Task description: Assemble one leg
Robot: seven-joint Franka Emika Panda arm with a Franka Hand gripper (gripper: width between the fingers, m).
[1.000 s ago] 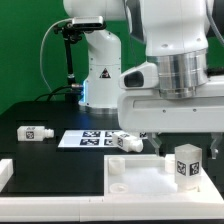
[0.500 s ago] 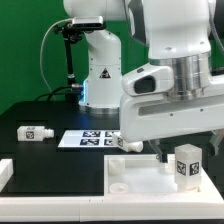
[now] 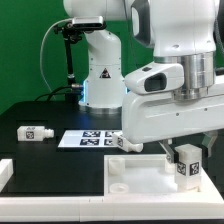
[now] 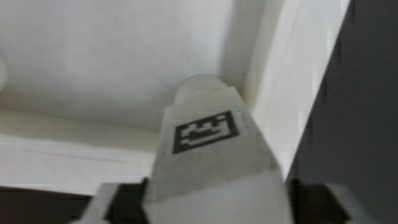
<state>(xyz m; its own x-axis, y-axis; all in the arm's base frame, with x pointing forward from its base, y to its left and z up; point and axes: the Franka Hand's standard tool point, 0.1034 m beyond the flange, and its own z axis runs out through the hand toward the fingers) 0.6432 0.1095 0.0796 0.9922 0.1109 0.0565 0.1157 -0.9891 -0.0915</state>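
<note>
Right now I see my gripper [image 4: 210,195] clamped on the leg [image 3: 186,163], held upright over the large white panel [image 3: 140,176], near its corner.

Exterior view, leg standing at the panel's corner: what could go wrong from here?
1. The leg stands right by the panel's raised rim; a slight tilt could jam it against that wall.
2. The wrist view shows the leg in the middle of the frame, its lower end small and blurred, so misalignment may go unnoticed.
3. Another leg lies close behind and could get bumped.
</note>
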